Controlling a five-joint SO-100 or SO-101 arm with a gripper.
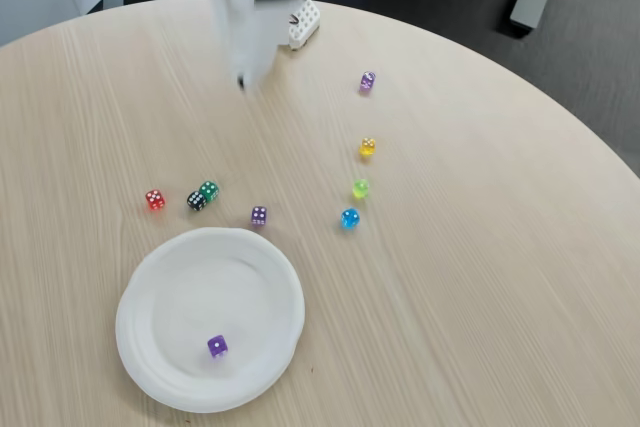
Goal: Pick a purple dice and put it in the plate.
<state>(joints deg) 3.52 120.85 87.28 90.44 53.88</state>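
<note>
Pale wood-grain table (480,277), round, fills most of the fixed view, with dark floor behind its far edge. We see the white plate (160,277) near the bottom left, and the purple dice (217,346) already lies inside it, in the lower part of the plate, apart from the rim. So we judge the task as nearly finished or finished.

Our arm is at the top of the view and it is blurred. The gripper (241,79) hangs above the table near the far edge, well apart from the plate, and we cannot tell if its jaws are apart or closed; we see nothing between them.

Other dice stay on the table: a red die (155,199), a black die (196,201) touching a green die (209,190), a dark purple die (259,215) just beside the plate's far rim, then a blue die (350,218), a lime die (361,188), a yellow die (368,147) and a lilac die (368,80).

What could go wrong, in our judgement: the arm could sweep low and knock the lilac die, which is near the gripper. A wrong pick is also possible, because the dark purple and lilac dice look similar to the purple one. The light plate could shift if touched.

We can read no brand, label or writing; only white pips on the dice.
</note>
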